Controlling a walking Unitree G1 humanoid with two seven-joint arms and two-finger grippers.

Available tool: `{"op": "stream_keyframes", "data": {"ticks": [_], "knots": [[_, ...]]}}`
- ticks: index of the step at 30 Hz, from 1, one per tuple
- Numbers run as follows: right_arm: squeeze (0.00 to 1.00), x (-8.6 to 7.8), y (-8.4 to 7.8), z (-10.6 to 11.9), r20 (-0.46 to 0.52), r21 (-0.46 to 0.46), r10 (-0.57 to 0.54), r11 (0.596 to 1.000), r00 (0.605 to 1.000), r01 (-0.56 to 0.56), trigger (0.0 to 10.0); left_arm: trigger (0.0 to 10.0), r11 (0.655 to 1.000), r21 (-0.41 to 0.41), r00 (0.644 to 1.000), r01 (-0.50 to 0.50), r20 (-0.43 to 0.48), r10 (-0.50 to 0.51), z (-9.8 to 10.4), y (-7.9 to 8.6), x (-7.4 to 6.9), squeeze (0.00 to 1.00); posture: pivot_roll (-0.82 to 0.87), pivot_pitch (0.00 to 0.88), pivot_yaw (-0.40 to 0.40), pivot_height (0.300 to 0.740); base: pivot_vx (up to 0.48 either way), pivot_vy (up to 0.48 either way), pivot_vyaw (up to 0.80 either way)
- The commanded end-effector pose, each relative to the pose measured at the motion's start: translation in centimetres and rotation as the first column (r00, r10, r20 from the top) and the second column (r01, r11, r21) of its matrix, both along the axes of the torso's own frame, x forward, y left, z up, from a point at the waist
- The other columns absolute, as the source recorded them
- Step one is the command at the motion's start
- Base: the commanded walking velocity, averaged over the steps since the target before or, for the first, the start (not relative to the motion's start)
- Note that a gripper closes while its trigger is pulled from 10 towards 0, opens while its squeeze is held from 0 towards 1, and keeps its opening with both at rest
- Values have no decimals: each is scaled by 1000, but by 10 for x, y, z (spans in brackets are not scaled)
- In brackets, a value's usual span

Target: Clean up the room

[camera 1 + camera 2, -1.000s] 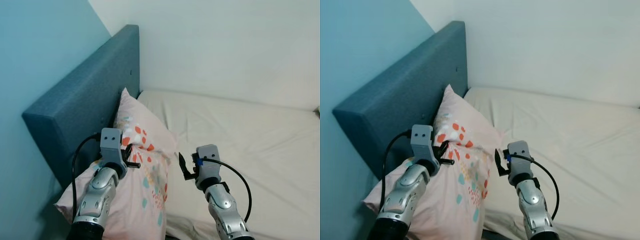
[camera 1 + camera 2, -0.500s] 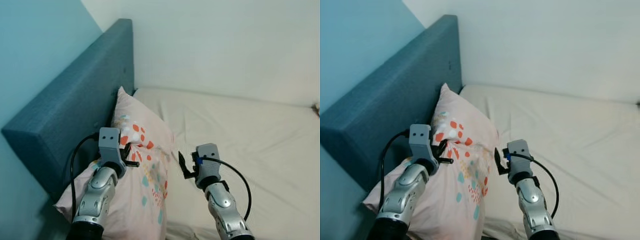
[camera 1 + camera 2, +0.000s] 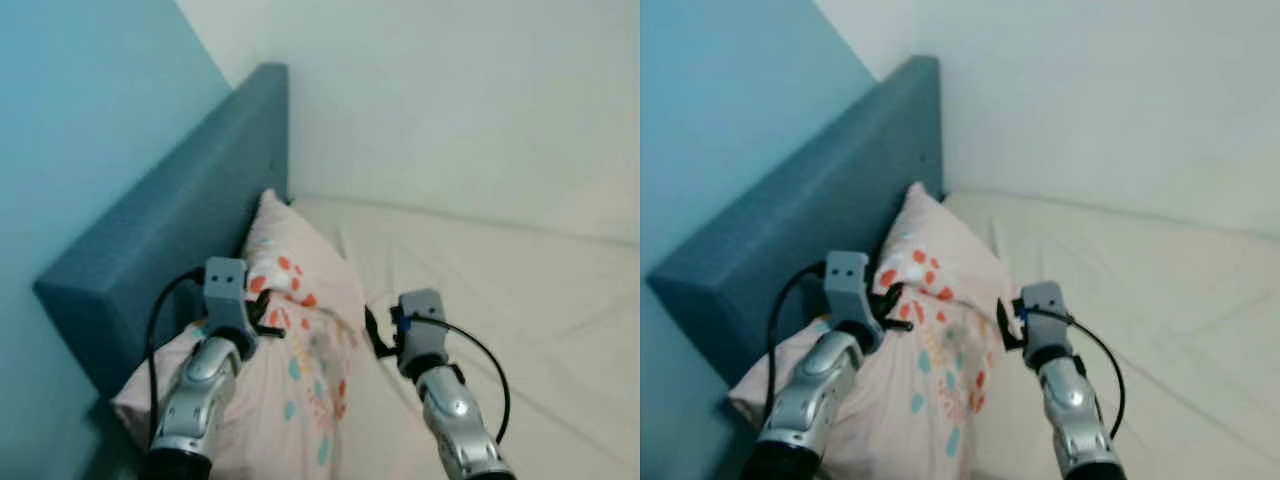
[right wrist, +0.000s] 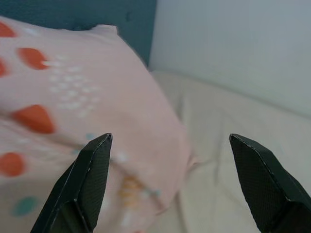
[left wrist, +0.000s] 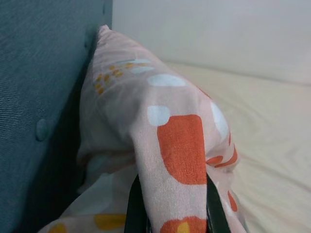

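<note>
Against the headboard (image 3: 170,220), left end effector (image 5: 170,213) pinches the pillow's (image 3: 300,330) edge.

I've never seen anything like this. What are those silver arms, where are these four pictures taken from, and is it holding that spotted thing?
They belong to a walking house robot tidying a bedroom. Two pictures come from cameras in its head, looking down at its own arms; the other two come from cameras on each wrist. On the bed, a pink spotted pillow leans against the blue headboard. The left claw has pinched a fold of the pillow between its black fingers. The right claw is open beside the pillow, gripping nothing.
</note>
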State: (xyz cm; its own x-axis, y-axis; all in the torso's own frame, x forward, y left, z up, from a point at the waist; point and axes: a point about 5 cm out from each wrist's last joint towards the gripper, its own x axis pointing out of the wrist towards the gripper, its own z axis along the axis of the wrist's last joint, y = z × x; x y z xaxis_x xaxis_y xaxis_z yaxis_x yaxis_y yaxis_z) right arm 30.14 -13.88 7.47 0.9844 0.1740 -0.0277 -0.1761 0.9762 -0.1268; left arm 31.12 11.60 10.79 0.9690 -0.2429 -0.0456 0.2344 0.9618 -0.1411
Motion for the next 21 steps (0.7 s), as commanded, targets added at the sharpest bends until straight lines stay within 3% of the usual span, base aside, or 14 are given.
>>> {"op": "stream_keyframes", "data": {"ticks": [1, 11, 15, 18, 19, 21], "knots": [[0, -2, -3, -5, -19, -1, -11, 1000, 1000, 11, 10000, 10000, 1000, -26, 997, -3, 79, 5, 16, 2, 2, 0, 12, 9, -61, 740, 0, 0, 0], [0, -3, -2, -5, -16, 1, -19, 1000, 1000, 19, 10000, 10000, 997, 36, 994, 74, 82, -76, 17, -3, 6, 0, 15, 2, -51, 740, 0, 0, 0], [0, -1, -2, -5, -17, 0, -30, 1000, 999, 30, 10000, 10000, 959, 138, 959, 249, 104, -264, 28, -33, 17, 0, 17, 12, -51, 740, 0, 0, 0], [0, -1, -2, -6, -21, -6, -34, 999, 999, 34, 10000, 10000, 940, 131, 935, 314, 128, -330, 37, -46, 19, 0, 17, 12, -51, 740, 0, 0, 0], [0, -1, -4, -9, -32, -19, -51, 999, 998, 51, 10000, 10000, 906, 110, 889, 409, 177, -423, 56, -68, 23, 0, 16, 20, -46, 740, 0, 0, 0], [0, -1, -7, -10, -40, -25, -71, 997, 997, 70, 10000, 10000, 891, 77, 865, 448, 212, -454, 71, -82, 26, 0, 16, 20, -46, 740, 0, 0, 0]]}}
